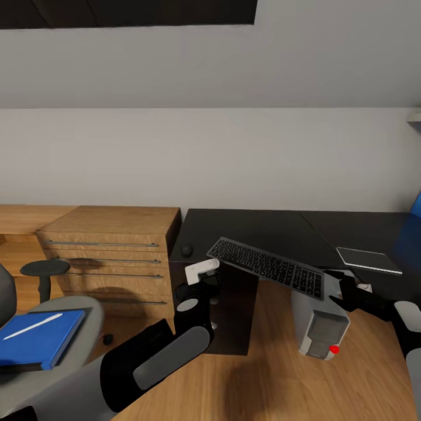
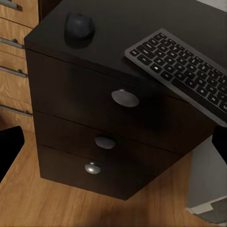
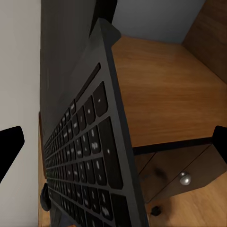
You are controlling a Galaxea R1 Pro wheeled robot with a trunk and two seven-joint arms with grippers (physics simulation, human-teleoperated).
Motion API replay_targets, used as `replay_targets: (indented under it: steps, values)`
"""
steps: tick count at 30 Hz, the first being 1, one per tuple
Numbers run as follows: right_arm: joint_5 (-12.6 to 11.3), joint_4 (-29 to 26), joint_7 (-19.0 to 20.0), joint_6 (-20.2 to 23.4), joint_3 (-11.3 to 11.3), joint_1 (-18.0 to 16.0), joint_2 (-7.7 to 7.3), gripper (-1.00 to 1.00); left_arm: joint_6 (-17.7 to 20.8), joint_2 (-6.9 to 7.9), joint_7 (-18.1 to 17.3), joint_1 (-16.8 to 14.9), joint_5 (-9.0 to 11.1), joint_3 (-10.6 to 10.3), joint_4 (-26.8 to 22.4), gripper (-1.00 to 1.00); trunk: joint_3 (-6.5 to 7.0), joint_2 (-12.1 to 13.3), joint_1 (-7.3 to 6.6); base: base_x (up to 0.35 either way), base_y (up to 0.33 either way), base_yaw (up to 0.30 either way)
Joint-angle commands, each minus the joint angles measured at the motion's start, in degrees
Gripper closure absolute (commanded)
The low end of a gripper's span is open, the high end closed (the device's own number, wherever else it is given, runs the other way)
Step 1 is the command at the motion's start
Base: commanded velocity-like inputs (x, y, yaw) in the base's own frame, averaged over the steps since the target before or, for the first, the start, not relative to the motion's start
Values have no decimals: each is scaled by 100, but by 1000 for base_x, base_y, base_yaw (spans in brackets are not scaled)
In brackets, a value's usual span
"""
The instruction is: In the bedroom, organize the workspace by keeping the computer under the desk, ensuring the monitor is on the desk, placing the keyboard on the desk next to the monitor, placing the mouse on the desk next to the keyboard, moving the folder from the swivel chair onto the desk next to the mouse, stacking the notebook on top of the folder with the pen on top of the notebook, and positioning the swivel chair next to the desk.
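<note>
The black keyboard (image 1: 268, 267) hangs tilted, its far end over the black desk (image 1: 263, 225) and its near end past the desk's front edge, above the grey computer (image 1: 318, 328). My right gripper (image 1: 339, 290) is at that near end, open, its fingers (image 3: 9, 146) spread wide either side of the keyboard (image 3: 90, 156). Whether they touch it I cannot tell. My left gripper (image 1: 204, 279) is open before the desk drawers (image 2: 118, 118), holding nothing. The mouse (image 1: 187, 250) sits on the desk corner. The blue folder (image 1: 38, 340) lies on the swivel chair (image 1: 82, 316), the white pen (image 1: 32, 325) on top. A thin notebook (image 1: 368, 259) lies on the desk. The monitor is partly in view at the far right.
A light-wood drawer unit (image 1: 111, 257) stands left of the desk, close behind the chair's dark armrest (image 1: 44, 269). Grey wall runs behind the desk, and the monitor's blue screen (image 1: 416, 206) shows in part at the far right. Wooden floor (image 1: 263, 380) lies between me and the desk.
</note>
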Motion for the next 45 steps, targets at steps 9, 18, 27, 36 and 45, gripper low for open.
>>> replay_targets:
  steps: [9,18,27,36,45]
  values:
    - [56,3,68,26,-28,-7,27,-100,60,7,33,-7,8,5,-2,-100,-78,-163,87,0,0,0]
    - [61,9,67,22,-28,-7,65,-100,60,8,37,-7,8,8,-1,-100,-78,-163,87,0,0,0]
    - [62,59,63,21,-28,-7,121,-100,60,8,39,-7,8,6,-1,-100,-78,-163,87,0,0,0]
    - [62,174,69,21,-21,-7,125,-100,60,8,39,-7,8,6,-1,-100,-78,-163,87,0,0,0]
    - [62,186,68,26,-13,-7,126,-100,60,8,41,-7,8,6,-1,-100,-78,-163,87,0,0,0]
